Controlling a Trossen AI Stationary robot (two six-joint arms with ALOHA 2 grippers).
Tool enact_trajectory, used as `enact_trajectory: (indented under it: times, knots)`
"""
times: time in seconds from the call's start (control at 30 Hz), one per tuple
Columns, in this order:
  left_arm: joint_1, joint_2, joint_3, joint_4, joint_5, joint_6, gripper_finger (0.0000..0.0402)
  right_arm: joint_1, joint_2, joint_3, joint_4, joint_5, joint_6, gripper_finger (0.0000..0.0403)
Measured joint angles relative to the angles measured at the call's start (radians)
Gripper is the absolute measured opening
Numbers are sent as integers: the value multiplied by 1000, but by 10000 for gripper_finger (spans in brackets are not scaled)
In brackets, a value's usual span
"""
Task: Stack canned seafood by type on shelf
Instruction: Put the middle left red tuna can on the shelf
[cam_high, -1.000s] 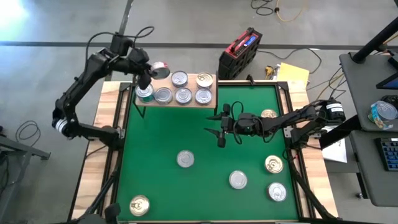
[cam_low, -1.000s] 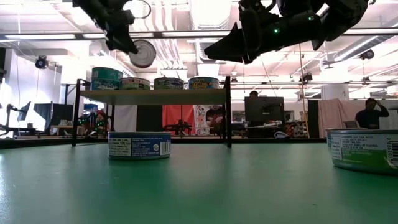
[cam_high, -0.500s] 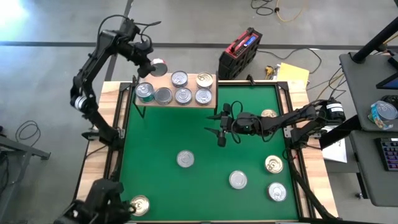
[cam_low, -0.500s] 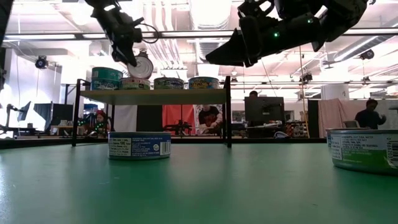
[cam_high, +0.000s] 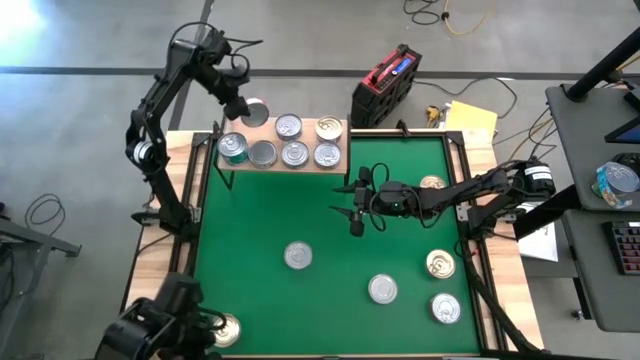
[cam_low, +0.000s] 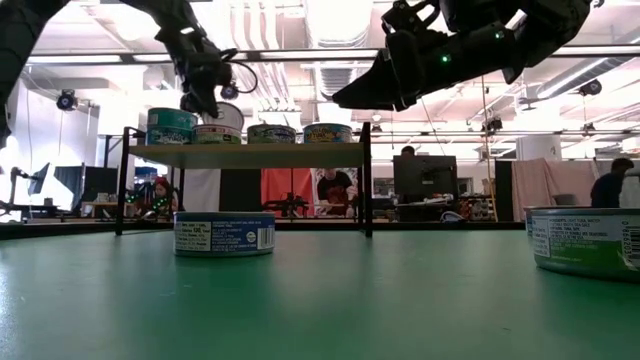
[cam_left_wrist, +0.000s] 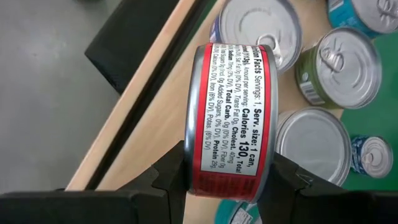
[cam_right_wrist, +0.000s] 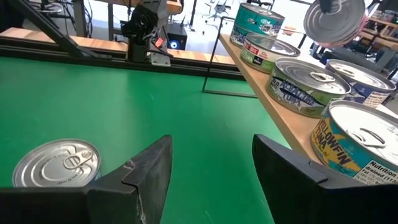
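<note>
My left gripper (cam_high: 240, 103) hangs over the far left corner of the shelf (cam_high: 308, 138), shut on a red-labelled tin (cam_high: 255, 110) that it holds tilted above the board. Several tins of canned seafood (cam_high: 294, 153) stand on the shelf, and a teal one (cam_low: 171, 126) stands at its left end. My right gripper (cam_high: 353, 205) hovers open over the green mat (cam_high: 320, 230), near the shelf's right end, with nothing between its fingers (cam_right_wrist: 149, 168). My left gripper pinches the red-labelled tin (cam_left_wrist: 230, 118) between its two fingers, one finger (cam_left_wrist: 169, 177) on each flat face, close to the rim (cam_left_wrist: 198, 174). The fingers slant down from the far left. The tin stands on edge, tilted, over bare board behind the front tins; whether it touches them, I cannot tell.
Loose tins lie on the mat: silver ones (cam_high: 297, 255), (cam_high: 382, 289), (cam_high: 446, 308) and gold-topped ones (cam_high: 440, 264), (cam_high: 225, 329), (cam_high: 433, 184). A blue-labelled tin (cam_low: 224, 234) and a green one (cam_low: 585, 240) stand near the low camera. A red and black case (cam_high: 385, 85) lies beyond the table.
My left gripper has sunk toward the shelf with the red-labelled tin and tipped further downward. The tin, earlier high above the shelf with its round face toward the low camera, now hangs just above the shelf, tilted flatter.
</note>
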Motion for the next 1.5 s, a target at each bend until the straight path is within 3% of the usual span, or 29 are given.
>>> enact_trajectory:
  times: [0.5, 1.5]
  knots:
    - [0, 0, -92, 36, -1, 1, 122, 0, 0, 0, -6, 0, 3, 216]
    - [-1, -2, -145, 52, 13, 5, 122, 0, 0, 0, -6, 0, 3, 217]
